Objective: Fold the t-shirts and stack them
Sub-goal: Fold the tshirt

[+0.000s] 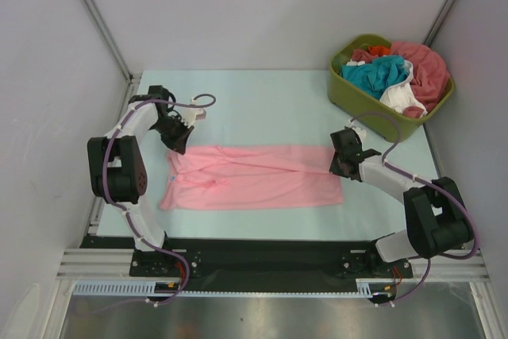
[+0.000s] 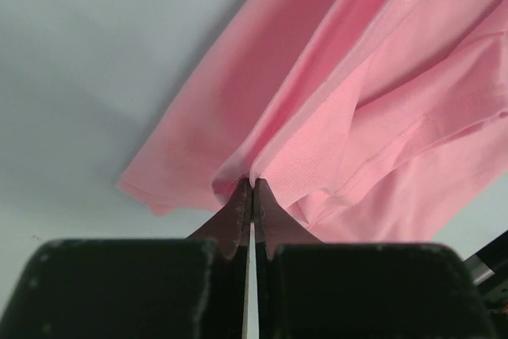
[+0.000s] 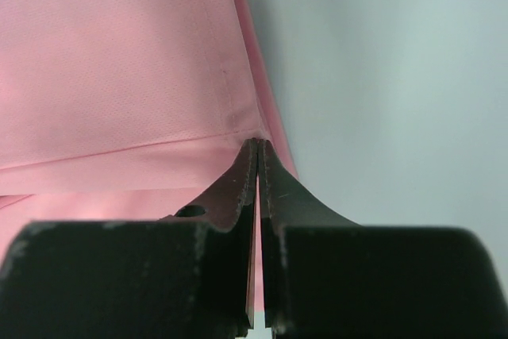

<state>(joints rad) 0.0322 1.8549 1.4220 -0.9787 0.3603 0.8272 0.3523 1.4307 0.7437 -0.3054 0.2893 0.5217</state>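
A light pink t-shirt (image 1: pixel 254 176) lies stretched lengthways on the pale table, folded along its length. My left gripper (image 1: pixel 176 147) is shut on the shirt's upper left corner; in the left wrist view the closed tips (image 2: pixel 252 184) pinch a bunched fold of pink cloth (image 2: pixel 381 101). My right gripper (image 1: pixel 337 166) is shut on the shirt's upper right edge; in the right wrist view the tips (image 3: pixel 258 144) clamp the hemmed edge of the pink cloth (image 3: pixel 119 77). More t-shirts in teal (image 1: pixel 373 75), white (image 1: pixel 401 97) and coral-red (image 1: pixel 425 69) are piled in the tub.
An olive-green plastic tub (image 1: pixel 361 101) stands at the table's back right corner, just behind my right arm. White walls close in the table on the left, back and right. A black strip runs along the near edge (image 1: pixel 254 252).
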